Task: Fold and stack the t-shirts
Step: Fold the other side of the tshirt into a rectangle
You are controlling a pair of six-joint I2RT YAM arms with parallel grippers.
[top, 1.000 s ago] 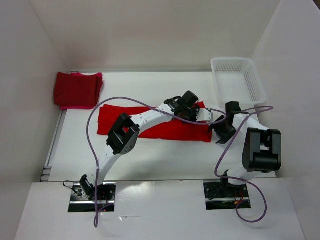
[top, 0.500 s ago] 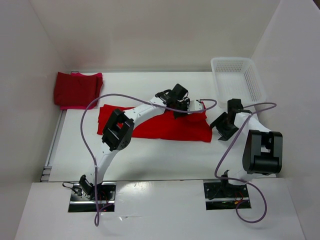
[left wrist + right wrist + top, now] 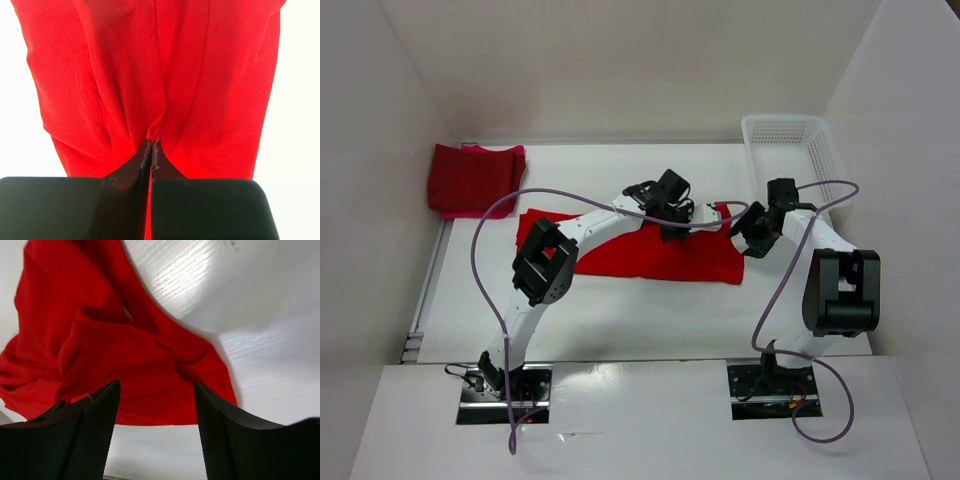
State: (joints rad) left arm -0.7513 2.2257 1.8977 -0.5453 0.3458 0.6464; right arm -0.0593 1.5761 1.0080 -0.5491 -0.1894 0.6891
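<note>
A bright red t-shirt [image 3: 650, 255] lies folded in a long strip across the middle of the table. My left gripper [image 3: 682, 226] is shut on a pinch of its middle; in the left wrist view the fingertips [image 3: 151, 145] meet with the red cloth [image 3: 200, 90] gathered between them. My right gripper [image 3: 740, 238] is open at the shirt's right end, holding nothing; its wrist view shows the rumpled shirt end [image 3: 125, 370] beyond the spread fingers. Two folded t-shirts sit stacked at the far left: a dark red one [image 3: 472, 178] on a pinkish one [image 3: 470, 212].
A white mesh basket [image 3: 795, 160] stands at the back right, just beyond my right arm. Purple cables loop over both arms. White walls close in the table on the left, back and right.
My left gripper has moved left along the shirt. My right gripper has swung up toward the shirt's right end.
</note>
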